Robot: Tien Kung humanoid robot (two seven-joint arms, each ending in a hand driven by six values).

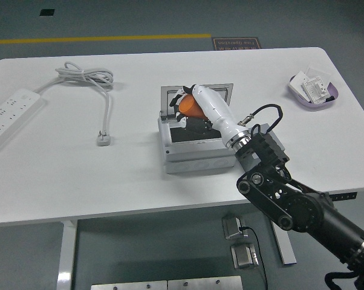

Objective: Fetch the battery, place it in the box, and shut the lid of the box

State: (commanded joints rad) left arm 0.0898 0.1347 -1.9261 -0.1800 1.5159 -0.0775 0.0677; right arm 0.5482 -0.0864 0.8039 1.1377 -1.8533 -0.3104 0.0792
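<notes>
The grey box (pixel 194 158) stands at the table's middle with its clear lid (pixel 167 99) raised at the back. My right hand (pixel 186 109) reaches in from the lower right and is shut on the orange battery (pixel 190 106), holding it over the box's open top near the lid. The arm covers much of the box opening and the grey block to its right. The left arm is out of view.
A white power strip (pixel 11 113) with its coiled cable (pixel 85 77) and plug (pixel 103 139) lies at the left. A purple dish (pixel 315 92) with small white parts sits at the far right.
</notes>
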